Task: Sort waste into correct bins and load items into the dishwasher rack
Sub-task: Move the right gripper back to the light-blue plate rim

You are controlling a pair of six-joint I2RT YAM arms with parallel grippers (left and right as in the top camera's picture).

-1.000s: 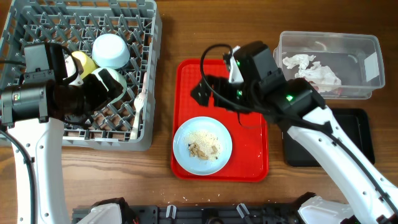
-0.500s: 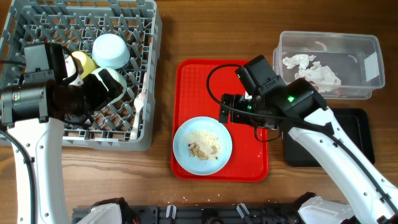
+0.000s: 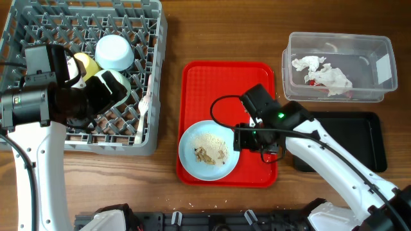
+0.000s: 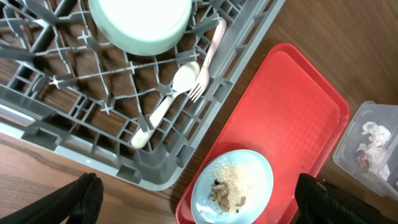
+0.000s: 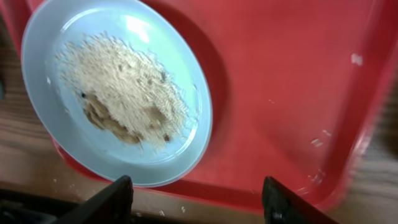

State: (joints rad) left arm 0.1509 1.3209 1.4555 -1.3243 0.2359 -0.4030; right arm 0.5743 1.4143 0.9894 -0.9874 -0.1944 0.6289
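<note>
The right gripper [image 5: 196, 186] hangs low over the red serving tray [image 3: 225, 83], its fingers spread apart and gripping nothing, the pale blue plate [image 3: 189, 160] lying below and to the left of them. Beige food scraps [image 3: 210, 149] sit heaped on that plate. The left gripper [image 4: 199, 183] hovers over the grey dishwasher rack [image 3: 157, 64], wide open and empty. In the rack are the pale green bowl [image 4: 140, 18], white fork [image 4: 208, 62] and spoon [image 4: 168, 93]. Crumpled napkins [image 3: 321, 72] lie in the clear tub [image 3: 337, 37], with the black tray [image 3: 359, 141] just beside it.
</note>
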